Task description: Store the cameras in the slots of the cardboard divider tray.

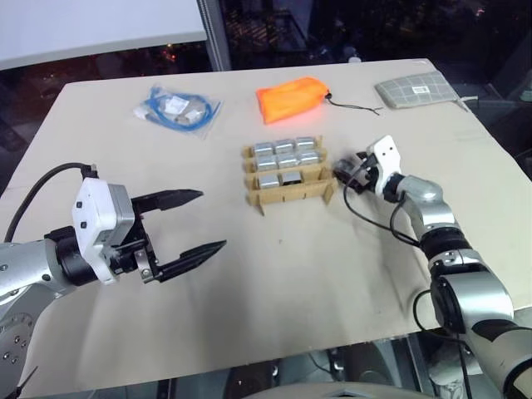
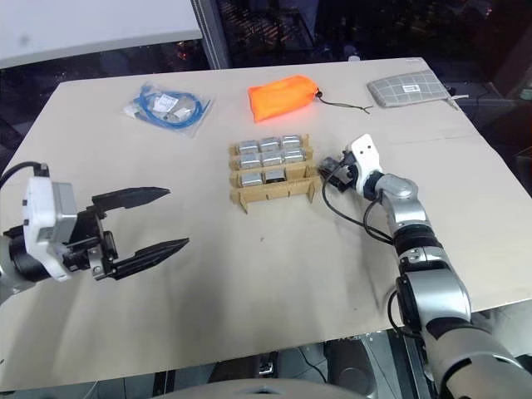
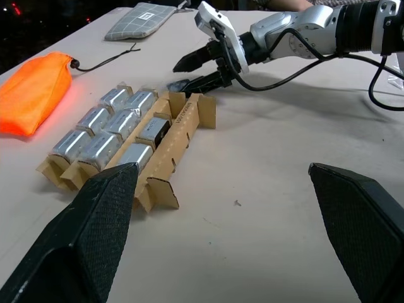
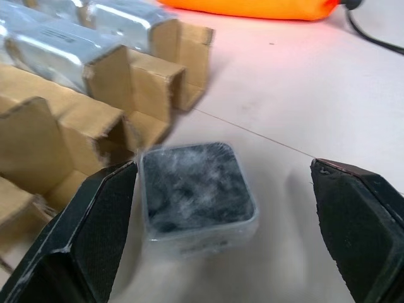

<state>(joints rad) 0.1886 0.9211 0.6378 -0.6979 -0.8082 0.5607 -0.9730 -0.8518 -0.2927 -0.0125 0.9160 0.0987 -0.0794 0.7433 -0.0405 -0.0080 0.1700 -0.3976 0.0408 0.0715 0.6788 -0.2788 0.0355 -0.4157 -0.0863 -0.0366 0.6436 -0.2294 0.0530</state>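
Note:
The cardboard divider tray [image 1: 293, 197] sits mid-table with several silver-grey cameras [image 1: 286, 154] in its slots. One loose camera [image 4: 196, 189], dark face up, lies flat on the table just off the tray's right end. My right gripper [image 1: 347, 176] is low over the table and open, its fingers [image 4: 95, 233] on either side of that loose camera. One finger is close against it and the other stands well off. My left gripper [image 1: 212, 219] hovers open and empty to the front left of the tray.
An orange fabric bag [image 1: 291, 98] lies behind the tray. A grey checked pouch [image 1: 413, 90] is at the far right corner, and a clear bag holding a blue cable [image 1: 177, 108] is at the far left. Bare tabletop [image 1: 274, 283] stretches in front of the tray.

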